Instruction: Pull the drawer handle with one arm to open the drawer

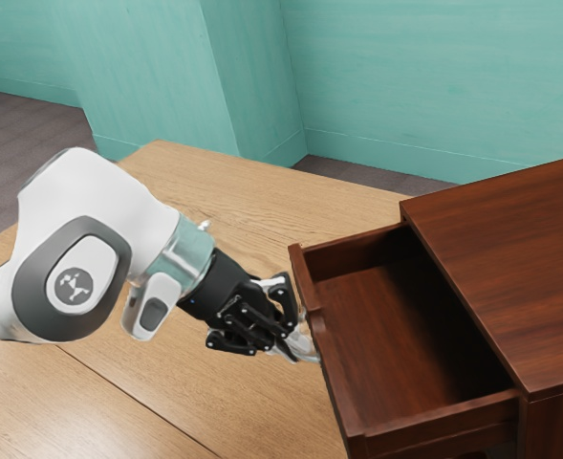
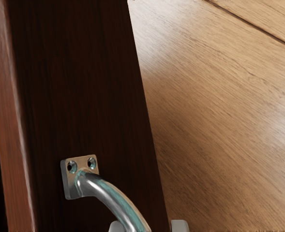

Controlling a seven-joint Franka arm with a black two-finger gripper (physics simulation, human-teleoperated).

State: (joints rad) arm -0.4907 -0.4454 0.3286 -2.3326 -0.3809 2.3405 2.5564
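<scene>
Exterior view: dark wooden drawer [image 1: 357, 251], pulled well out of its cabinet [image 1: 510, 258], showing a bare floor. The black hand [image 1: 295, 335] is at the front's metal handle [image 1: 312, 330]; whether it clamps the handle cannot be told.
Wrist view: curved, polished handle [image 2: 108, 193] on a two-screw square plate [image 2: 79, 166], fixed to the smooth drawer front [image 2: 74, 96], with the pale grained tabletop [image 2: 219, 121] beyond.

Light's bright and pretty even, soft sheen across the worktop [image 2: 219, 121], little glint on the handle [image 2: 106, 192], inside the drawer [image 1: 405, 335] it's shadowy
</scene>
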